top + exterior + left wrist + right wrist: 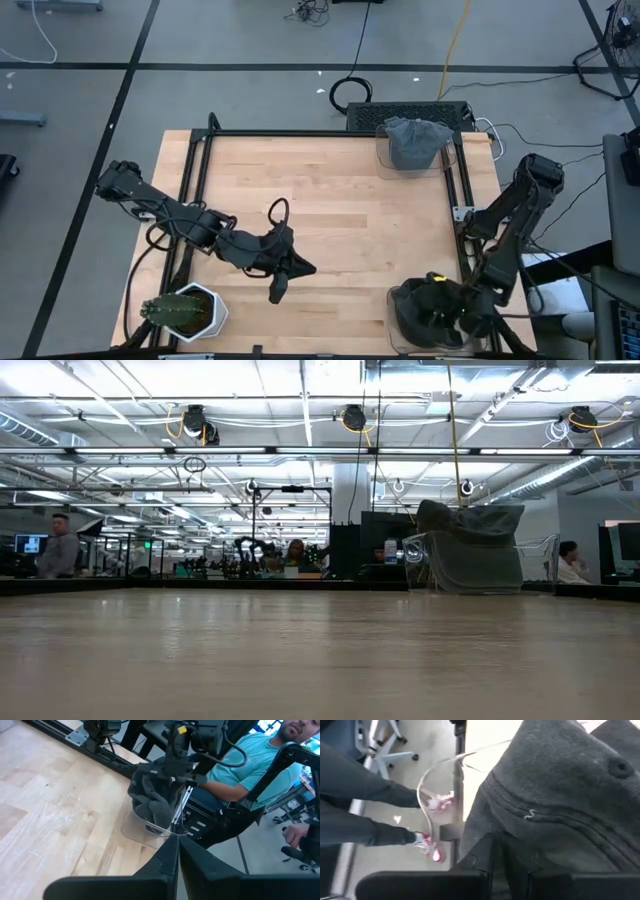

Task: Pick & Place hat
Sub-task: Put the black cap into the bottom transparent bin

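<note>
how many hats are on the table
2. One grey hat sits in a clear bin at the table's far right corner. A dark hat lies in the near right bin, under the right gripper. More may be hidden beneath.

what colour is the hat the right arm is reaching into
Dark grey, seen best in the right wrist view: the hat.

Grey floor [250, 40] around the wooden table [330, 200], crossed by dark tape lines; black and yellow cables trail across it. Low view: open hall, white ceiling [300, 390] with pipes and hanging cable reels [195, 422], bright strip lighting. Dark workstations and monitors along the far side; seated and standing people [60, 550] at the edges
</note>
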### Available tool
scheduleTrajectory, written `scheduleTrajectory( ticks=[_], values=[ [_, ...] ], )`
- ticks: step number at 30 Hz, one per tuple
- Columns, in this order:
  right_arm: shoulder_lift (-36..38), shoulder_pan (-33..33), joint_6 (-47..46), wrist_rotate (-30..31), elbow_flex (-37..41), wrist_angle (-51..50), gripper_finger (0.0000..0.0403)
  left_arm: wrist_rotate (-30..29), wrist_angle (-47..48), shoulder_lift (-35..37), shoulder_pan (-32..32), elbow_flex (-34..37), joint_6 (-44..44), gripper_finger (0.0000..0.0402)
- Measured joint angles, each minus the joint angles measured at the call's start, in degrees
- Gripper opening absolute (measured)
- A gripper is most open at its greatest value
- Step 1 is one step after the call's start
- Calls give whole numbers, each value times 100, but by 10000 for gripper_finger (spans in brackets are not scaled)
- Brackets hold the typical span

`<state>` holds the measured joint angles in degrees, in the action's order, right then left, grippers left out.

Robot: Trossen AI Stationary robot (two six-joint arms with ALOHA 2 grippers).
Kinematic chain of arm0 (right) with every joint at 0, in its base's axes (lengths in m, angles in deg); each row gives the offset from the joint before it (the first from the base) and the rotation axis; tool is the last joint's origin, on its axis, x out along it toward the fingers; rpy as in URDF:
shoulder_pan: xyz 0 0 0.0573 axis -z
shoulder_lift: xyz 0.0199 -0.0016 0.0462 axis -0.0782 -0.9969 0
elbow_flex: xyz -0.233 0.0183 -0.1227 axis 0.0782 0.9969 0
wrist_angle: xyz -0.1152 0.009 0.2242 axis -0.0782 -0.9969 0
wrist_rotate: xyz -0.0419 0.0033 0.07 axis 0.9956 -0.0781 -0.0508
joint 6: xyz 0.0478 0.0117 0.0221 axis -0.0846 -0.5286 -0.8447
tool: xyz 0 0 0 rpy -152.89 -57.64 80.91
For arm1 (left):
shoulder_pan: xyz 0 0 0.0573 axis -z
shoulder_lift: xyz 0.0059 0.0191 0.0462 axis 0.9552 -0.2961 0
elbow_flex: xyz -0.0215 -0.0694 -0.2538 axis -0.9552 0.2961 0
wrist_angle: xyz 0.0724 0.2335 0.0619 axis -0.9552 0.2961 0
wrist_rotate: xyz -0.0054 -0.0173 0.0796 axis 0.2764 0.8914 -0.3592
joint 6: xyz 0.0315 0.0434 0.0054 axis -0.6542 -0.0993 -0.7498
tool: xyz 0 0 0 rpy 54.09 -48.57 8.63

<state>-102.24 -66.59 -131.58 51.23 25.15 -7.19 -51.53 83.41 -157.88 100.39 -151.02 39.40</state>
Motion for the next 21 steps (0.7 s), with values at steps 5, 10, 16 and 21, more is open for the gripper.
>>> scheduleTrajectory(
  ticks=[5,10,16,21],
  values=[
    [110,108,-83,-411,41,421,24,172,0,0,34,0,153,21],
    [469,77,-106,-428,41,639,16,201,1,0,106,0,138,21],
    [909,76,-51,-435,41,614,11,311,-14,0,103,0,320,21],
    [821,74,146,-993,41,89,11,582,-7,0,151,0,345,21]
  ],
)
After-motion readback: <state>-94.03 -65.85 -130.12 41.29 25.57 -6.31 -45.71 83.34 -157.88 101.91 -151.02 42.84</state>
